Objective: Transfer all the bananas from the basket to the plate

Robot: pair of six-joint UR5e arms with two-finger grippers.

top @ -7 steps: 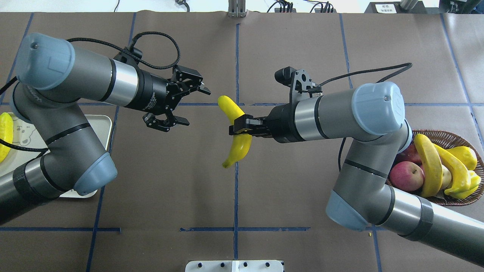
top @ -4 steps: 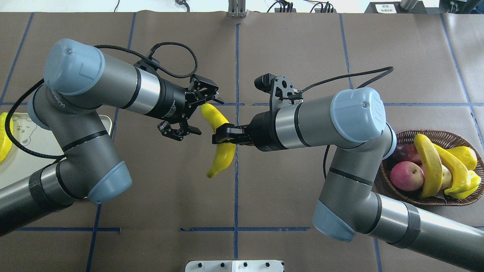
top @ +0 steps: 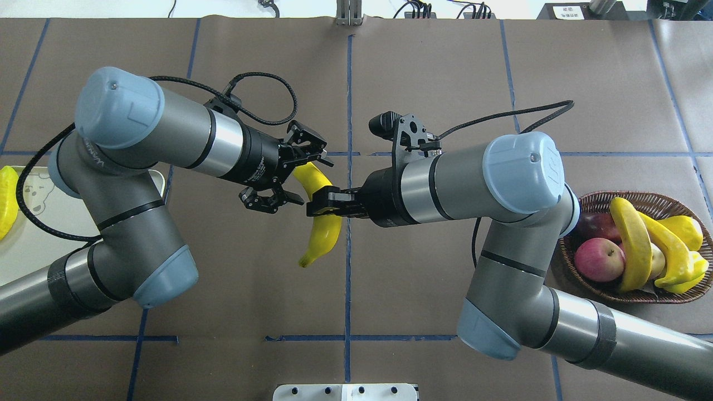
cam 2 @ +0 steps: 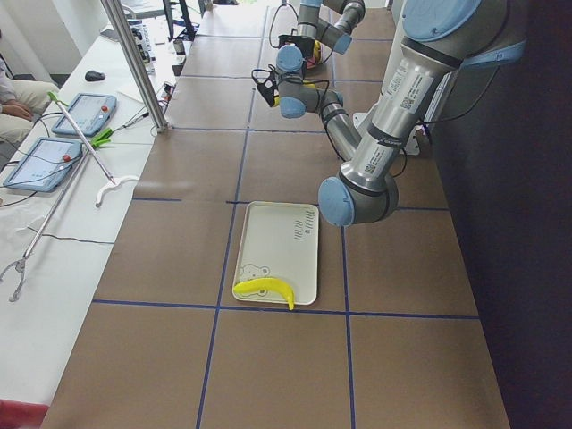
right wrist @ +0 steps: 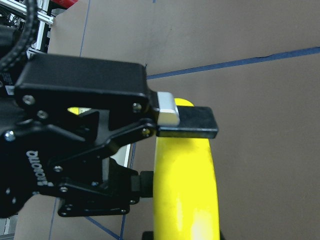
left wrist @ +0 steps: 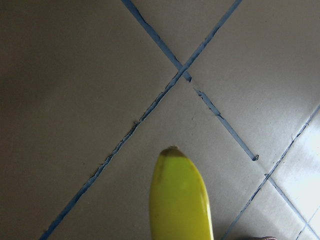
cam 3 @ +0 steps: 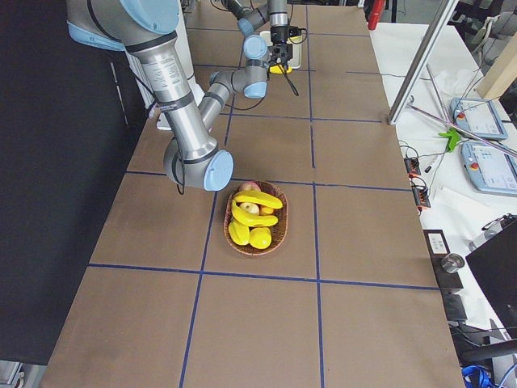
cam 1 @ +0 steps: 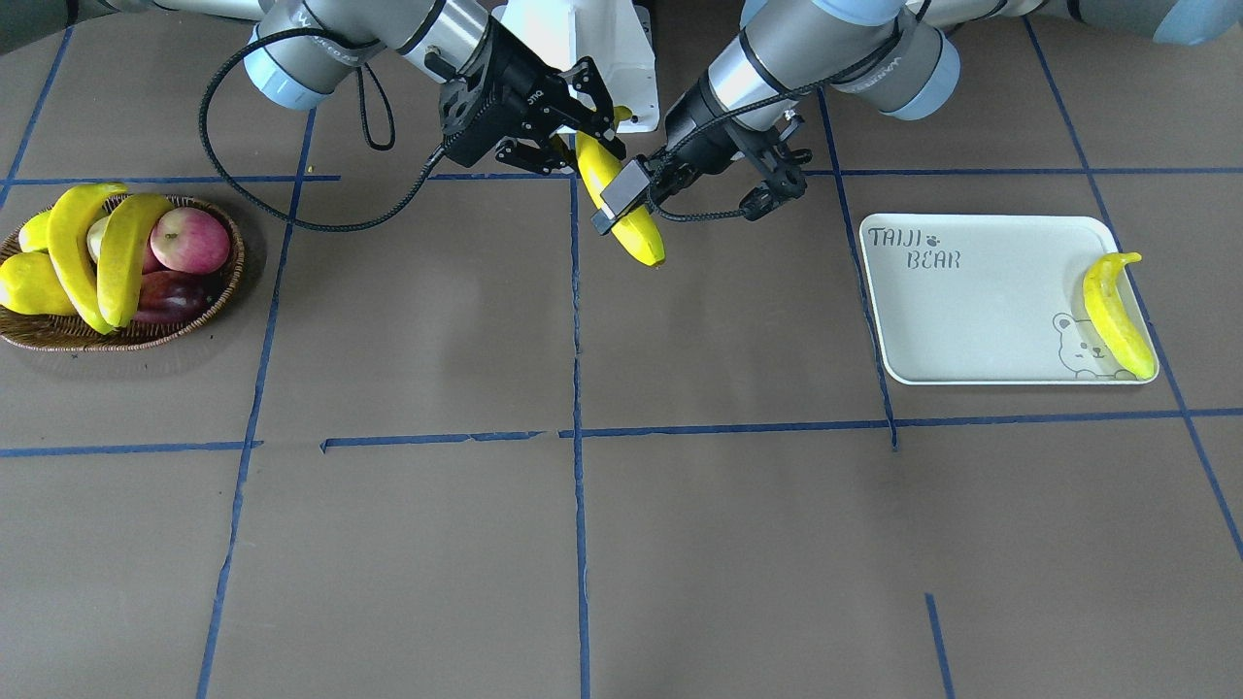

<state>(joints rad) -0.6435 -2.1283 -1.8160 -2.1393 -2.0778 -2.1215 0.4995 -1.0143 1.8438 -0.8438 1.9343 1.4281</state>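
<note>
Right gripper [top: 322,203]: clamped tight across the middle of the held banana [top: 322,238], near the centre of the overhead frame. In the right wrist view one silver-padded finger of the open left gripper reaches across the yellow peel.
Left gripper [top: 317,182]: fingers spread wide, with hold of nothing. The held banana's upper end sits between them; whether it touches either finger I cannot tell.
Held banana: carried above the table [cam 1: 583,544], running roughly top to bottom in the overhead frame just left of the centre tape line, with its lower tip pointing to the lower left. In the left wrist view one tip pokes up from the bottom edge.
Plate [cam 1: 971,320]: at the right of the front-facing frame, flat on the table, with "TAIJI BEAR" lettering in its upper left corner.
In the plate: one plate banana [cam 1: 1117,316], lying along the right short edge just beside the bear drawing [cam 1: 1076,351].
Basket [cam 1: 146,338]: at the left edge of the front-facing frame, well apart from the plate.
In the basket: a left-hand banana [cam 1: 68,254] and a right-hand banana [cam 1: 121,260] lie side by side on top of the pile. A red apple [cam 1: 189,243] sits at the upper right and a dark purple fruit [cam 1: 170,296] below it. A plump yellow fruit [cam 1: 29,283] rests against the left rim.
</note>
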